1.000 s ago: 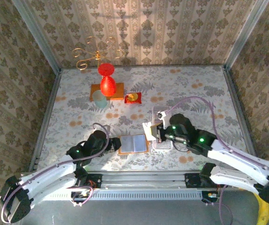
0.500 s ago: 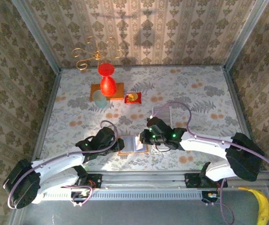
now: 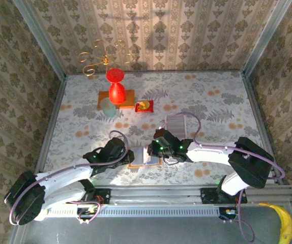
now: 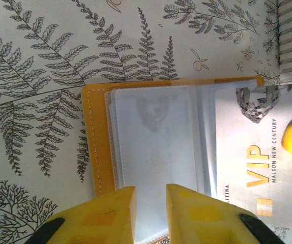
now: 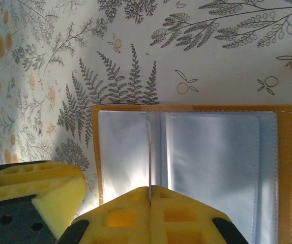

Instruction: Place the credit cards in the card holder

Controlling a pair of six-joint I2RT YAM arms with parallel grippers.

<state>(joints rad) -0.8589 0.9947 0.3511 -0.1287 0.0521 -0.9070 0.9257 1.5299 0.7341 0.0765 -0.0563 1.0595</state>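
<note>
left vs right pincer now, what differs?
The left pincer shows a narrow gap between its fingers; the right pincer is shut tight. The left pincer sits at the card holder edge with no clear grip on it; the right pincer clamps the VIP card. Both have yellow fingers and are over the open card holder.

Card holder (image 3: 145,156) well apart from red vase (image 3: 116,91), toward near table edge, slightly right. Orange cover, clear plastic sleeves, lying open and flat (image 4: 151,147) (image 5: 212,152). Credit card (image 4: 242,168) white, gold "VIP", diamond graphic, over holder's right-hand page; edge-on above centre fold (image 5: 149,147).
</note>
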